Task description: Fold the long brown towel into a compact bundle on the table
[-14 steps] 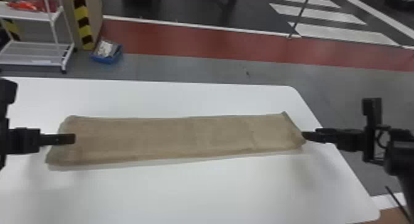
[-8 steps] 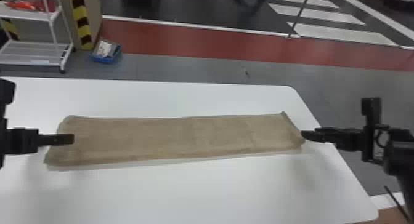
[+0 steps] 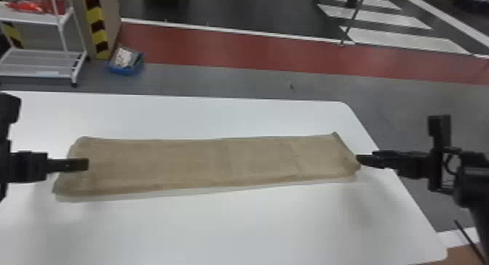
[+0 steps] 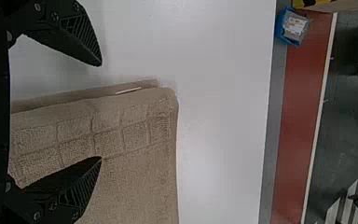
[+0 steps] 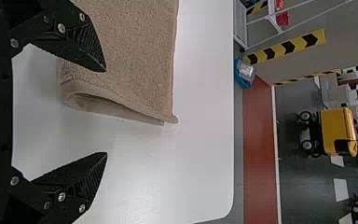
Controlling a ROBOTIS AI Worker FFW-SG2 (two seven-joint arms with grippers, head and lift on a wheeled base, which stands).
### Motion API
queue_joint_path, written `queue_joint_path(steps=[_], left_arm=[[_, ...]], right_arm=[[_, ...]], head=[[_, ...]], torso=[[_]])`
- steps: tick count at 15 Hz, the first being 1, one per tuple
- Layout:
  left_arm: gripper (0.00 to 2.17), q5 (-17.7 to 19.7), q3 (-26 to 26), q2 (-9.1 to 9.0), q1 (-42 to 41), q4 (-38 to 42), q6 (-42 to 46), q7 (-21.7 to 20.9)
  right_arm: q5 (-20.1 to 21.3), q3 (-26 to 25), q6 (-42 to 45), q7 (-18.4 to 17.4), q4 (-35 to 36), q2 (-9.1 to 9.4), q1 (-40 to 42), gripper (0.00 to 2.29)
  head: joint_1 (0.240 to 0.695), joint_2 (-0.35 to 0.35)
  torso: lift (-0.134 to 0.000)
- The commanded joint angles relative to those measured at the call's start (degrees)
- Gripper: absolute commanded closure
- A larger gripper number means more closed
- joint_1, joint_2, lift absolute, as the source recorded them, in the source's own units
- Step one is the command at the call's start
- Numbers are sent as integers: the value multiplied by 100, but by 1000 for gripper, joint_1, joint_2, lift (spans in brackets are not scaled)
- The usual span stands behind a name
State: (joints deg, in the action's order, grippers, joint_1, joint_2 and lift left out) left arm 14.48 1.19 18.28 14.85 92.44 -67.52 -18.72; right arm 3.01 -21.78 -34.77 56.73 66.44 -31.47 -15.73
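Note:
The long brown towel lies flat in a strip across the white table. My left gripper is over the towel's left end; in the left wrist view the same gripper stands open, one finger over the towel and the other over bare table past its edge. At the towel's right end is my right gripper. The right wrist view has this gripper open, its fingers on either side of the end edge of the towel, where the layers part slightly at a corner.
The white table extends in front of and behind the towel, and its right edge runs beneath my right arm. Beyond it on the floor are a blue bin and a white shelf rack.
My left gripper has stayed still over the towel's end. The right gripper and the towel look nearly unchanged.

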Motion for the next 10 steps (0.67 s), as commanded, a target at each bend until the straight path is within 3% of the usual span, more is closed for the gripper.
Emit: queue_joint_path(steps=[1,4,8,10], left_arm=[[194,-33,-22,9,18,-59,58,-9],[282,-50,-75,9,45,-103,41,-26],[670,-129,-146,9,71,-95,6,-132],[1146,-129,-172,0,89,-95,-82,-132]], right_arm=[[-11,-2,-17,22,1,9,0,286],[-29,-11,-35,40,1,9,0,286],[-90,-72,-53,75,1,9,0,286],[-134,-107,-35,102,1,-9,0,286]], head=[[695,-242],[695,-238],[695,-241],[695,-243]], torso=[[-123],[-123],[-123],[-123]])
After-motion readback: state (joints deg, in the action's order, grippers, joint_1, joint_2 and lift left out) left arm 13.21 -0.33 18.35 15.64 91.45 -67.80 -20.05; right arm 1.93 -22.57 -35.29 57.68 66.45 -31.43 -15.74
